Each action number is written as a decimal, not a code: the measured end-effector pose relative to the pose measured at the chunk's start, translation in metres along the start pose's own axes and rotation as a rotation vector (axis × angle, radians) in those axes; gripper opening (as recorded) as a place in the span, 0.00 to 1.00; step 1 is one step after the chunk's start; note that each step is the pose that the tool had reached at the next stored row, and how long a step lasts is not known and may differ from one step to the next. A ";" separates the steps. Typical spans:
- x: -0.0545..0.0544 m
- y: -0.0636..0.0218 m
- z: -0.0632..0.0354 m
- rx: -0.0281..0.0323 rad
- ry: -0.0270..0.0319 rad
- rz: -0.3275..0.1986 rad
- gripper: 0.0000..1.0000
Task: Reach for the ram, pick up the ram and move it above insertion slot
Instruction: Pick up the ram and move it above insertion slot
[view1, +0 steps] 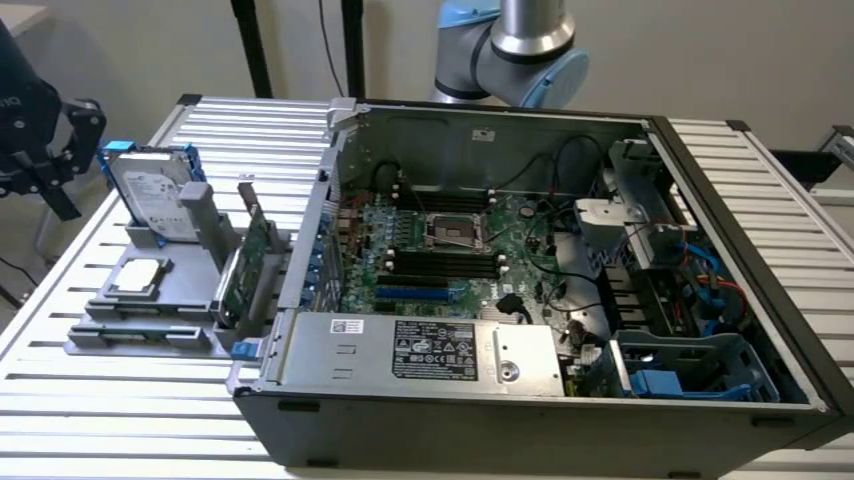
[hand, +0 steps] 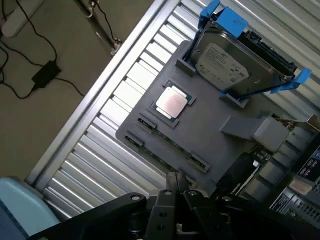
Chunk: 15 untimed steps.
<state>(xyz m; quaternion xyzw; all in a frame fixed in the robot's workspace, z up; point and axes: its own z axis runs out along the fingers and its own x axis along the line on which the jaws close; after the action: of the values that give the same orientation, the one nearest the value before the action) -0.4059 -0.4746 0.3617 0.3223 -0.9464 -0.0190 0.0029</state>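
Observation:
The ram (hand: 166, 155) is a thin green strip standing on edge in the long slot along the rim of the grey holder (hand: 210, 117). In the exterior view that slot runs along the holder's front (view1: 144, 334). My black gripper (hand: 177, 181) hovers above this rim with its two fingertips pressed together and nothing between them. In the exterior view the gripper (view1: 56, 185) hangs at the far left, above and beside the holder. The motherboard's dark insertion slots (view1: 430, 262) lie inside the open computer case (view1: 534, 420).
On the holder stand a silver hard drive (view1: 150, 195) in a blue bracket, a square processor chip (hand: 171, 102) and a broader green card (view1: 247, 265). The case wall rises just to the exterior view's right of the holder. Cables lie on the floor (hand: 45, 75).

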 end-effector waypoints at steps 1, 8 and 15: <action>0.000 0.0000 0.0000 -0.0001 0.0007 -0.018 0.11; 0.000 0.0000 0.0004 -0.0010 0.0056 -0.146 0.11; 0.000 -0.0001 0.0012 -0.0016 0.0101 -0.273 0.11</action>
<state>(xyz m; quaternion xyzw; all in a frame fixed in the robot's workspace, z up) -0.4059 -0.4746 0.3606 0.4482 -0.8937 -0.0183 0.0052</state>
